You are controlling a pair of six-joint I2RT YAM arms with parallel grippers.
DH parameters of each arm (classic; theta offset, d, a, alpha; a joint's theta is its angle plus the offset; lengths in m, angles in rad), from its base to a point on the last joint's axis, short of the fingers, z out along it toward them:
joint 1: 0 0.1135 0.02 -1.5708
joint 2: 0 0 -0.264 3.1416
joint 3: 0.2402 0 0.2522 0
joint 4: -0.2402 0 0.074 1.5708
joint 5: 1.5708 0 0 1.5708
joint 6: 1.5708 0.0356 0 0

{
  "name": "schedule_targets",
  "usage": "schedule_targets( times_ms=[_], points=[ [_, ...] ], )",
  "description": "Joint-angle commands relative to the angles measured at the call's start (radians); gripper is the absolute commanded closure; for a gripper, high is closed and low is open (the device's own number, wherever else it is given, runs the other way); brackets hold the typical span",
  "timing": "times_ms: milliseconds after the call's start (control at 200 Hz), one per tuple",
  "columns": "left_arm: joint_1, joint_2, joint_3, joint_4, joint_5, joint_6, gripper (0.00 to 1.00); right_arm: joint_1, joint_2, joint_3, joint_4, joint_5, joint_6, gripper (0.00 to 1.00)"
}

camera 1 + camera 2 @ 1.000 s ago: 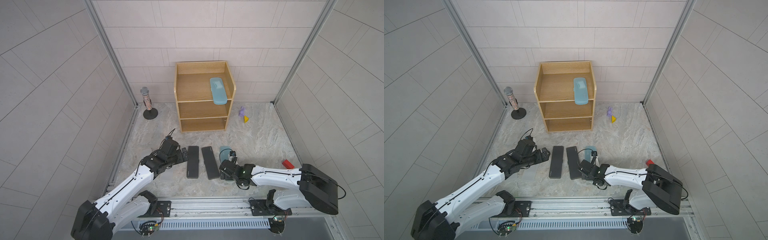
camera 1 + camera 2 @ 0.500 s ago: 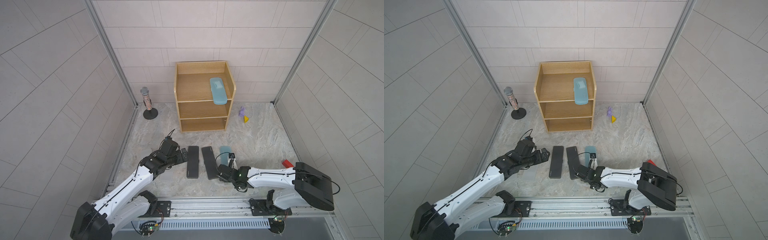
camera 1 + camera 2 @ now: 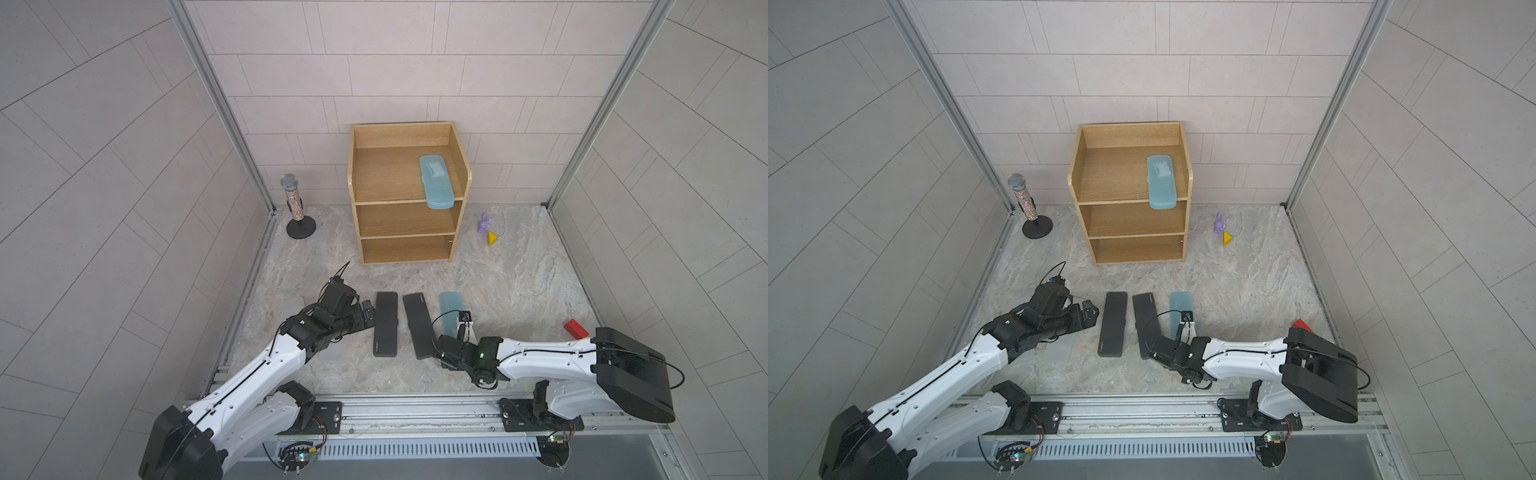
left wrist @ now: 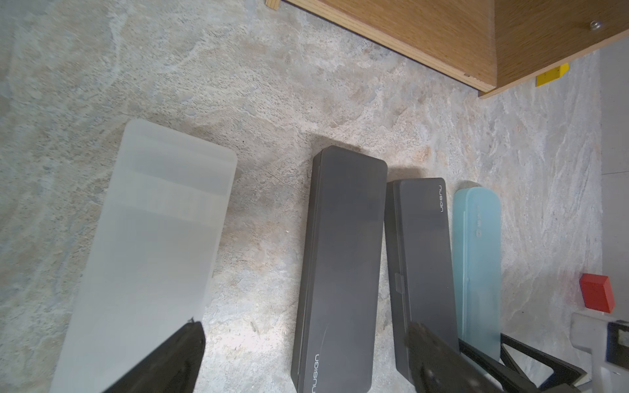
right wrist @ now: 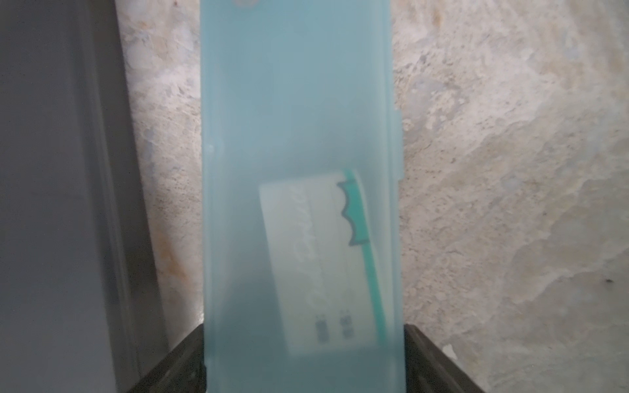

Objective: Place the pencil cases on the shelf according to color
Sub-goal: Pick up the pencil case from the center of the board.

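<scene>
In a top view, one blue pencil case (image 3: 434,187) lies on the top tier of the shelf (image 3: 352,174), a second blue case (image 3: 451,307) on the counter (image 3: 519,291). Left wrist view: left hand (image 4: 303,328) spread apart above a black case (image 4: 340,265). Right wrist view: right hand (image 5: 303,360) straddles the second blue case; clamping unclear.

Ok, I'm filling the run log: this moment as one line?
right tool: straddles light-blue pencil case on table, grip unclear | left tool: open, empty | shelf: other light-blue case on top tier
</scene>
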Motion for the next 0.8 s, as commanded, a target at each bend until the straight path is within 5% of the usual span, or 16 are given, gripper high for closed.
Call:
schedule_targets(
  times_ms=[0,310,795],
  points=[
    [-0.004,0.005,-0.010,0.002,0.005,0.003,0.00,0.003,0.071,-0.074,-0.025,-0.097,0.037,0.18],
    [-0.005,0.002,0.012,-0.010,0.009,0.000,0.00,0.021,-0.018,-0.064,-0.131,-0.036,0.035,0.43],
    [0.026,0.015,0.180,-0.066,0.050,0.091,0.00,0.031,-0.508,0.122,-0.370,0.072,-0.152,0.53]
  ],
)
